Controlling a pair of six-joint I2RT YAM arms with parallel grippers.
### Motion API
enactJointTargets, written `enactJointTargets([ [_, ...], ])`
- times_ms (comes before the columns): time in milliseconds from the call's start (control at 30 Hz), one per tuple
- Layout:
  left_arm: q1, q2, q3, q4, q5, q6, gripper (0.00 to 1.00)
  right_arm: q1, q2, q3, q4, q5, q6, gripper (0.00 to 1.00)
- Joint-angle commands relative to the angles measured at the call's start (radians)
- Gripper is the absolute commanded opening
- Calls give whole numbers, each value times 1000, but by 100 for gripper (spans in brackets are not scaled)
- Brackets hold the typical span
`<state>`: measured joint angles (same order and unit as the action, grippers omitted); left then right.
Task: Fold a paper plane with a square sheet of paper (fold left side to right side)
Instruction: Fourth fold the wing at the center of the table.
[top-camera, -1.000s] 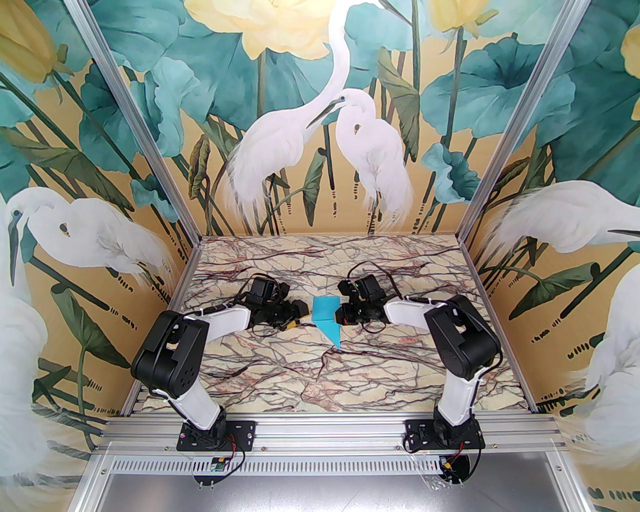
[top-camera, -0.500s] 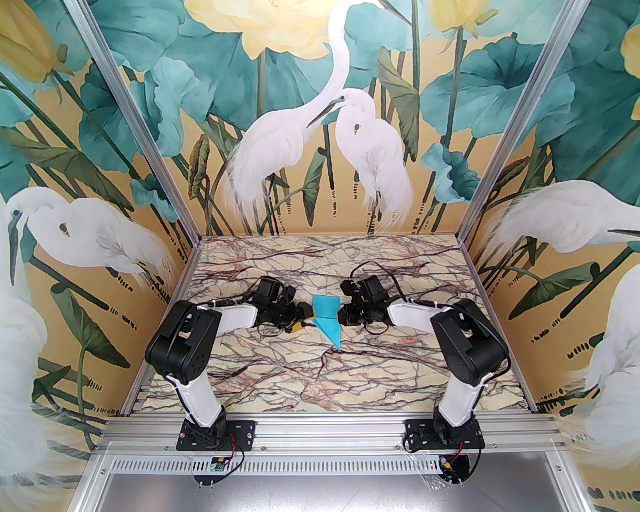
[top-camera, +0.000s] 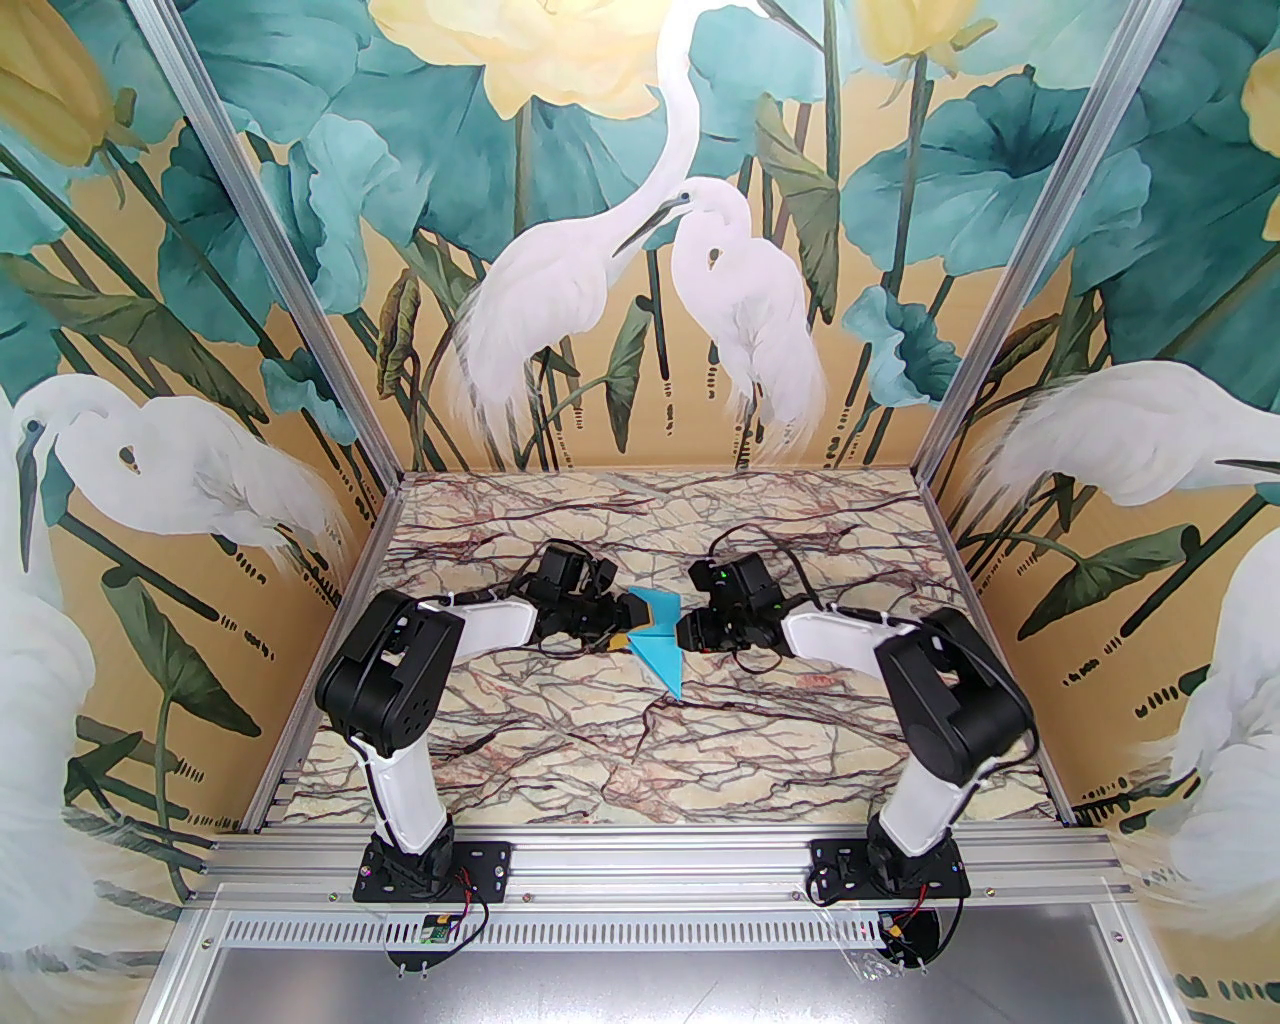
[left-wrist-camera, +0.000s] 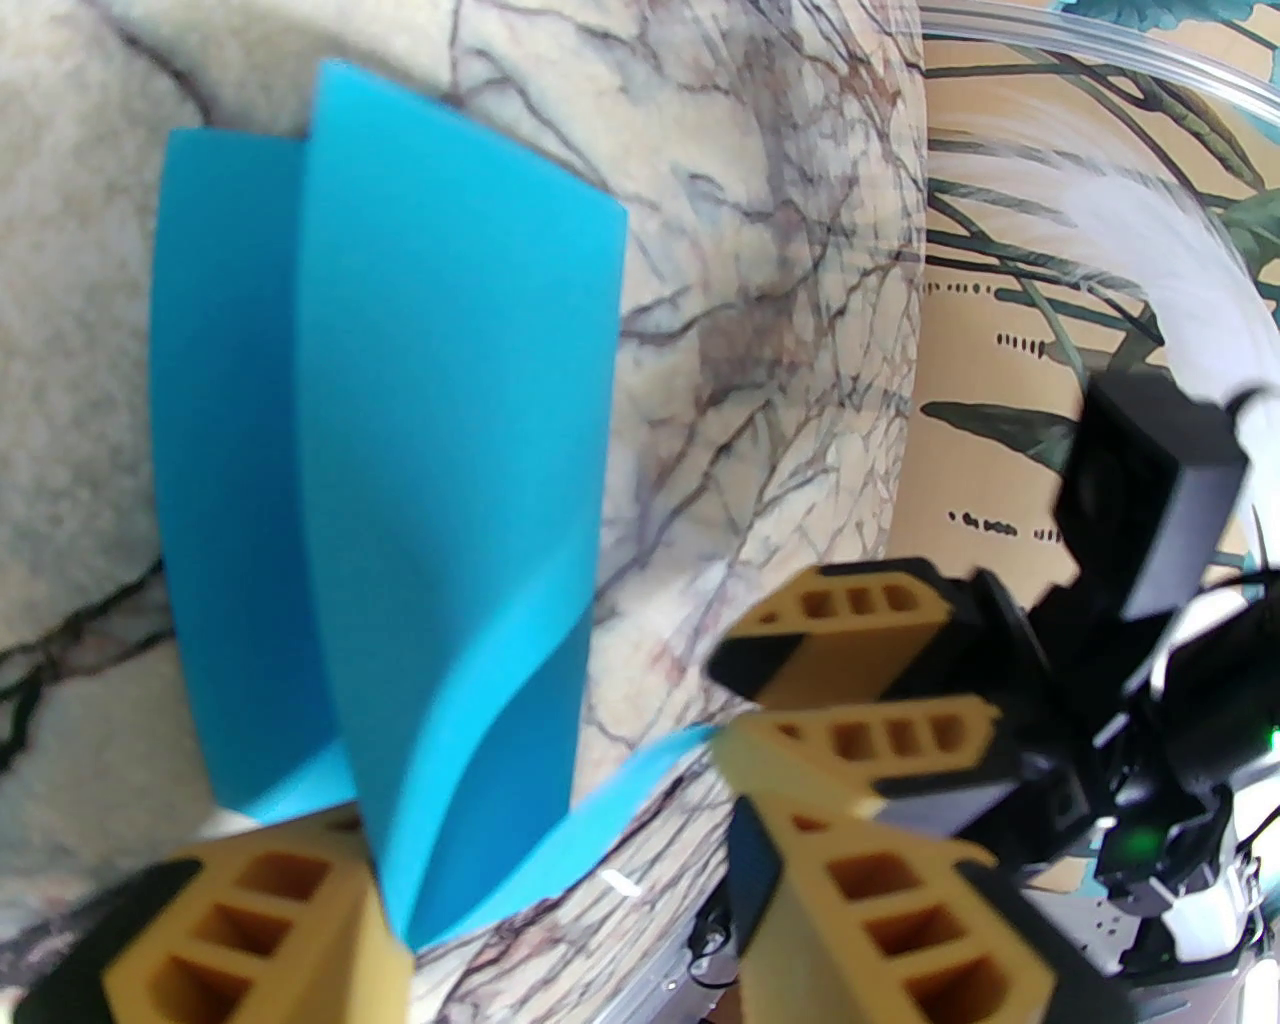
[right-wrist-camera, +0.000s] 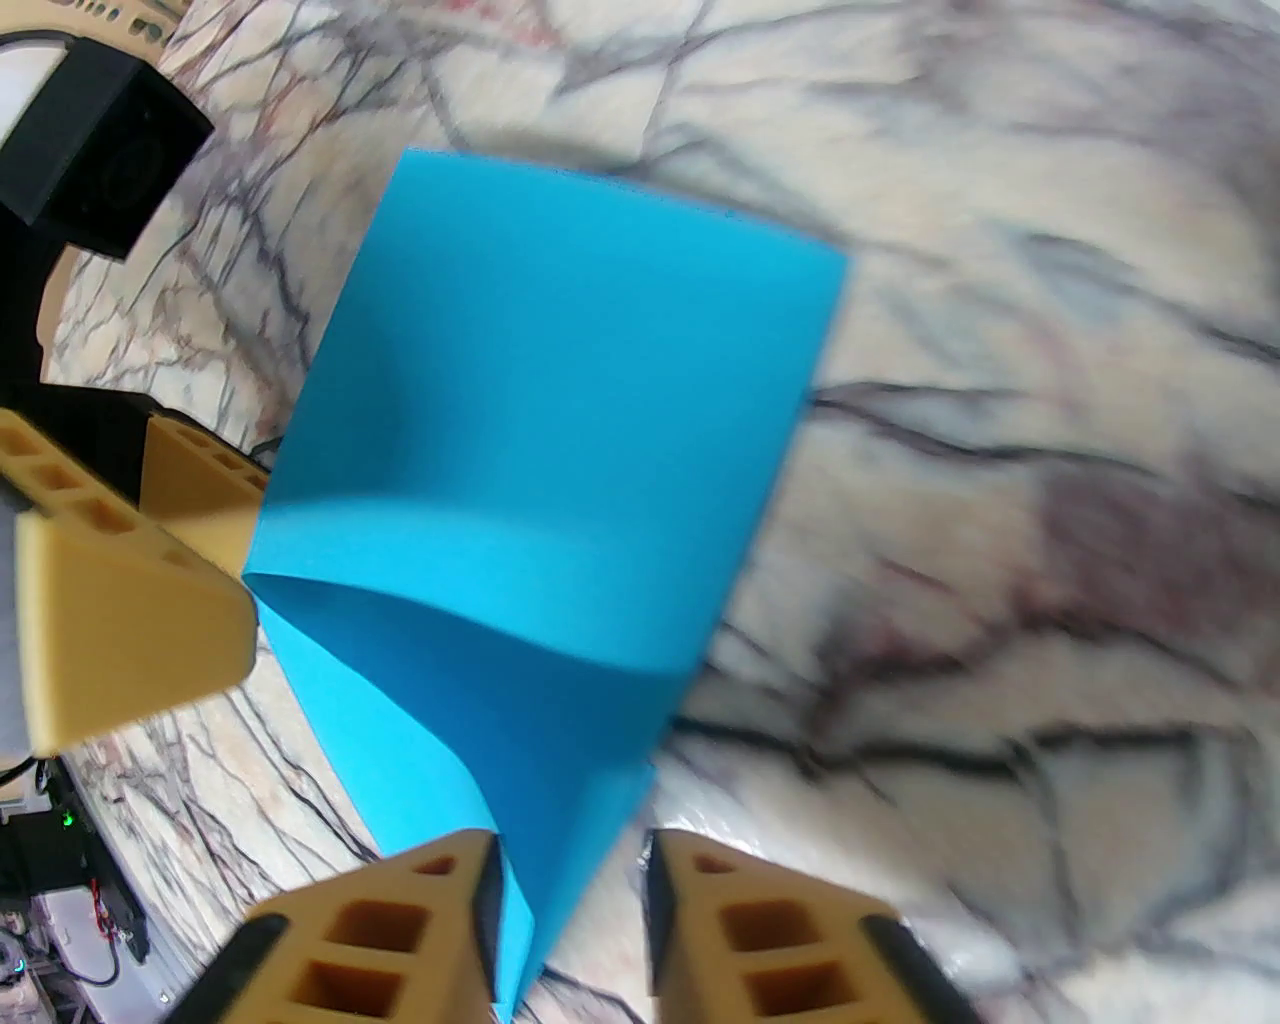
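Lying part-folded, paper plane (top-camera: 658, 645) (turquoise), marble table (top-camera: 700, 760)

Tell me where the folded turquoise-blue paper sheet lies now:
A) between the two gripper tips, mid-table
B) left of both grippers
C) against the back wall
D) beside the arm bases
A: in the top view the folded turquoise-blue paper sheet lies on the marble-patterned table, with the left gripper at its left edge and the right gripper at its right edge.

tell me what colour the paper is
The paper is plain turquoise-blue, with no pattern; the right wrist view shows it best.
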<state>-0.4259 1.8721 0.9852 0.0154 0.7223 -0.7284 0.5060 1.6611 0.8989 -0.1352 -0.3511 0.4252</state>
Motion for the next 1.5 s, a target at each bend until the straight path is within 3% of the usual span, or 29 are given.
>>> enactJointTargets([
  [0,-5,-25,30,-15,21,3,45,42,-135,-21,-53,181,-5,41],
  [200,-6,-31,49,-34,35,6,40,267,-211,-29,-128,422,24,46],
  [433,-5,-18,69,-35,66,1,39,446,-72,32,-140,632,96,53],
  [900,8,4,116,-86,103,14,32,467,74,69,-111,746,127,51],
  [1467,12,17,139,-103,100,20,30,439,143,78,-78,749,137,34],
])
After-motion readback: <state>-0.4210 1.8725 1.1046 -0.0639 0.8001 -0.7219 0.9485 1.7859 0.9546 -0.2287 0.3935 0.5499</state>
